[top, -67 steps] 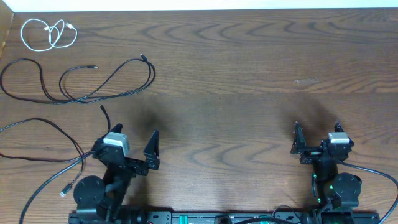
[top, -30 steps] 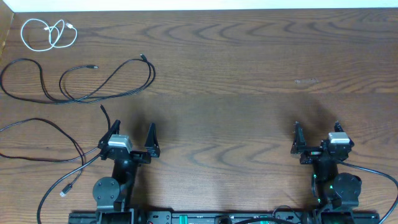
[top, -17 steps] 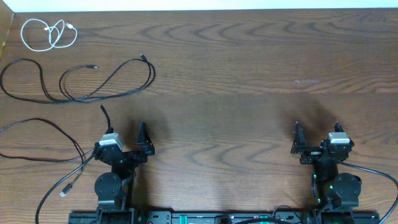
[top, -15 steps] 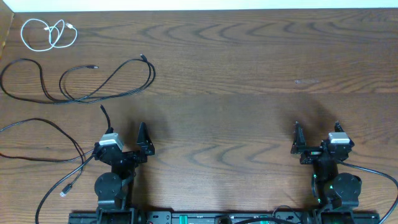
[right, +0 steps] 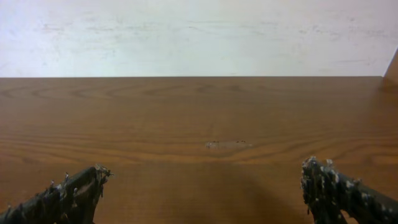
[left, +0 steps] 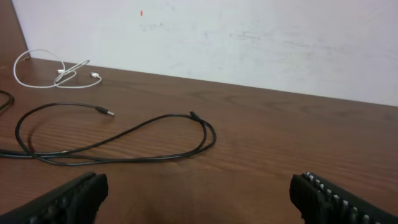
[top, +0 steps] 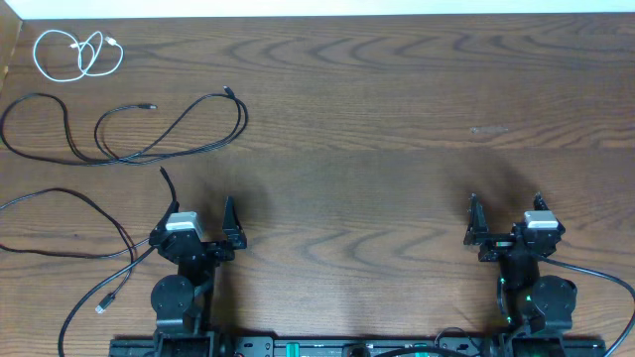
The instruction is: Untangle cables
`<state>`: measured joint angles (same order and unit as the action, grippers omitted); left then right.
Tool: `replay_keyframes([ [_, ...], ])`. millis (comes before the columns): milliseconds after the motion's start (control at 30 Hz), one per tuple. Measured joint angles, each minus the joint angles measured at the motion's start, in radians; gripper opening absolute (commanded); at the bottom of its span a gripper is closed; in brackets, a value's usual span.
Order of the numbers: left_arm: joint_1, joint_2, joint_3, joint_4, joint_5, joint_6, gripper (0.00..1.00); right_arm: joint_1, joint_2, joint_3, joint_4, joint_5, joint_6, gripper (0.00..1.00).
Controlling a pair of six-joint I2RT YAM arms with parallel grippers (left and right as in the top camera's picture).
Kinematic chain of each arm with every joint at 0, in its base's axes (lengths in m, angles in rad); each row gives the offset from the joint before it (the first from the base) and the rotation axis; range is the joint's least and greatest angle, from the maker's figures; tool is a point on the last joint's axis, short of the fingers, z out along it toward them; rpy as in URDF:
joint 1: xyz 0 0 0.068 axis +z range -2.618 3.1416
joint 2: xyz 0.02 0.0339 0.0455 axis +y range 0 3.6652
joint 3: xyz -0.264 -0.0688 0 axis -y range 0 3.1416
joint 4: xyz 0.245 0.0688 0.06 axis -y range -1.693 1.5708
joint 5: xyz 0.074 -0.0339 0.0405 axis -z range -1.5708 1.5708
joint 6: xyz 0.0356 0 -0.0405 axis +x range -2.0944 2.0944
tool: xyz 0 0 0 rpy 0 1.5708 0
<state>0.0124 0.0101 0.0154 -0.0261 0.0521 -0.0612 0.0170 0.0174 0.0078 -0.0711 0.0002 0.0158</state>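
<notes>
A short white cable (top: pixel 77 53) lies coiled at the far left corner; it also shows in the left wrist view (left: pixel 56 70). A long black cable (top: pixel 149 134) lies in loops in front of it, also in the left wrist view (left: pixel 124 138). Another black cable (top: pixel 84 238) runs along the left edge, its plug end near my left arm. My left gripper (top: pixel 198 213) is open and empty at the front left (left: pixel 199 193). My right gripper (top: pixel 504 210) is open and empty at the front right (right: pixel 202 190), far from all cables.
The wooden table (top: pixel 397 129) ends at a white wall at the back (left: pixel 249 37). A small pale scuff (right: pixel 229 144) marks the wood ahead of my right gripper. Thick black arm wires trail off the front right (top: pixel 595 273).
My left arm has come down and turned straight, its open gripper moving left. The right arm and the cables have not moved.
</notes>
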Motion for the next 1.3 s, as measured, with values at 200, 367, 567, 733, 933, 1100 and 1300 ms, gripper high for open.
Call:
replay_keyframes([
  [200,0.0,0.0,0.0,0.0,0.0,0.026,0.99,0.0,0.0,0.0,0.0,0.0,0.0,0.99],
  [367,0.0,0.0,0.0,0.001,0.0,0.036,0.99,0.0,0.0,0.0,0.0,0.0,0.0,0.99],
  [567,0.0,0.0,0.0,0.001,0.0,0.036,0.99,0.0,0.0,0.0,0.0,0.0,0.0,0.99],
  [733,0.0,0.0,0.0,0.001,0.0,0.036,0.99,0.0,0.0,0.0,0.0,0.0,0.0,0.99],
  [933,0.0,0.0,0.0,0.001,0.0,0.036,0.99,0.0,0.0,0.0,0.0,0.0,0.0,0.99],
  [1100,0.0,0.0,0.0,0.001,0.0,0.036,0.99,0.0,0.0,0.0,0.0,0.0,0.0,0.99],
  [1300,0.0,0.0,0.0,0.001,0.0,0.036,0.99,0.0,0.0,0.0,0.0,0.0,0.0,0.99],
])
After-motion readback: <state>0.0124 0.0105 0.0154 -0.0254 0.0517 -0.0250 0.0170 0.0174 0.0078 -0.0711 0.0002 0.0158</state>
